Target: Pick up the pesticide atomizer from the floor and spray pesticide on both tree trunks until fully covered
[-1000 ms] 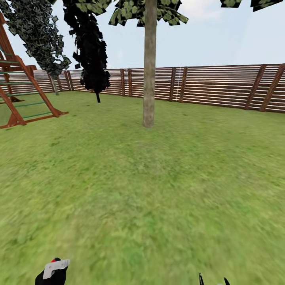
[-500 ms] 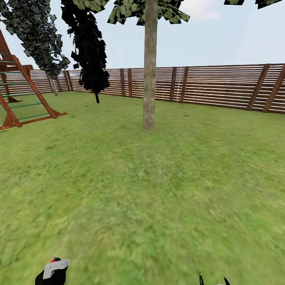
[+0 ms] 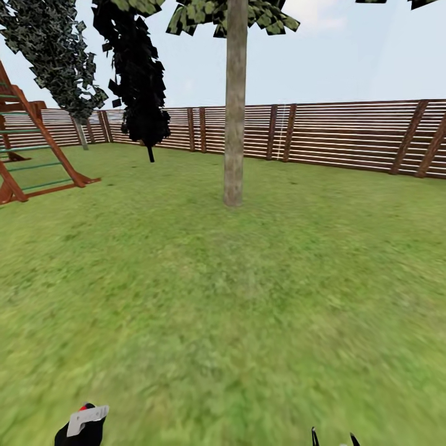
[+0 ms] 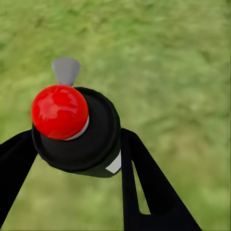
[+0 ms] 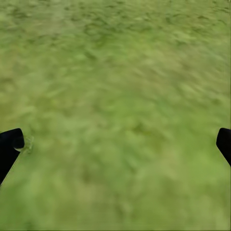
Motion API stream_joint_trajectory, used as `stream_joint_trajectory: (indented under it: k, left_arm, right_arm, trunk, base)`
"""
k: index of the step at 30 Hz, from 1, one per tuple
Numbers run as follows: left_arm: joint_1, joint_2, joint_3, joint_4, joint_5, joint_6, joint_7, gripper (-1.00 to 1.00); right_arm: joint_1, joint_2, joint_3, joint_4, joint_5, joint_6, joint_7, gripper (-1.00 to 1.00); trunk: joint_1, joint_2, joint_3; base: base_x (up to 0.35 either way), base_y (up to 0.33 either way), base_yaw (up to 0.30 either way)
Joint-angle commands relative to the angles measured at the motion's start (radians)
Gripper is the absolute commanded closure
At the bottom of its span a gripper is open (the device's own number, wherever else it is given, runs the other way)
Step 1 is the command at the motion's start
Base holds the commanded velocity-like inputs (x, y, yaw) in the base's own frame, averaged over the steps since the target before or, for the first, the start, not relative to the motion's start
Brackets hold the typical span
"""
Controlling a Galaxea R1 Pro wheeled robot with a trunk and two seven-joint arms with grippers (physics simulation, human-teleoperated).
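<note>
The pesticide atomizer is a small black bottle with a red ball on top and a grey nozzle. My left gripper is shut on it, one black finger on each side. In the head view the atomizer sits at the bottom left edge. My right gripper hangs open over bare grass, its tips at the bottom edge. A tree trunk, pale and mottled, rises from the lawn straight ahead, well beyond both grippers. A second tree with dark foliage stands farther back left by the fence.
A brown slat fence closes the lawn at the back. A wooden climbing frame stands at the left edge, and a third leafy tree is behind it. Open grass lies between me and the near trunk.
The whole view has shifted: the near trunk's base sits slightly lower and the climbing frame has slid left, so the camera has moved forward. Both grippers keep their places in the picture.
</note>
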Motion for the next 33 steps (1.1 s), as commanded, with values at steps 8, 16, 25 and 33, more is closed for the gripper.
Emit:
stream_joint_trajectory:
  k: [8,16,25,33]
  left_arm:
    - [0.0,0.0,0.0,0.0,0.0,-0.001,-0.001,1.0]
    - [0.0,0.0,0.0,-0.001,0.0,-0.001,-0.001,1.0]
    - [0.0,0.0,0.0,-0.002,0.001,-0.001,-0.001,1.0]
    - [0.0,0.0,0.0,-0.002,0.001,-0.001,-0.001,1.0]
  right_arm:
    - [0.0,0.0,0.0,0.0,0.0,0.0,0.0,-1.0]
    - [0.0,0.0,0.0,0.0,0.0,0.0,0.0,-1.0]
    - [0.0,0.001,0.0,0.0,0.0,0.0,0.0,-1.0]
    - [0.0,0.0,0.0,0.0,0.0,0.0,0.0,-1.0]
  trunk:
    - [0.0,0.0,0.0]
    - [0.0,0.0,0.0]
    - [0.0,0.0,0.0]
    - [0.0,0.0,0.0]
  base:
    - [0.34,0.0,0.0]
    - [0.34,0.0,0.0]
    - [0.34,0.0,0.0]
    - [0.34,0.0,0.0]
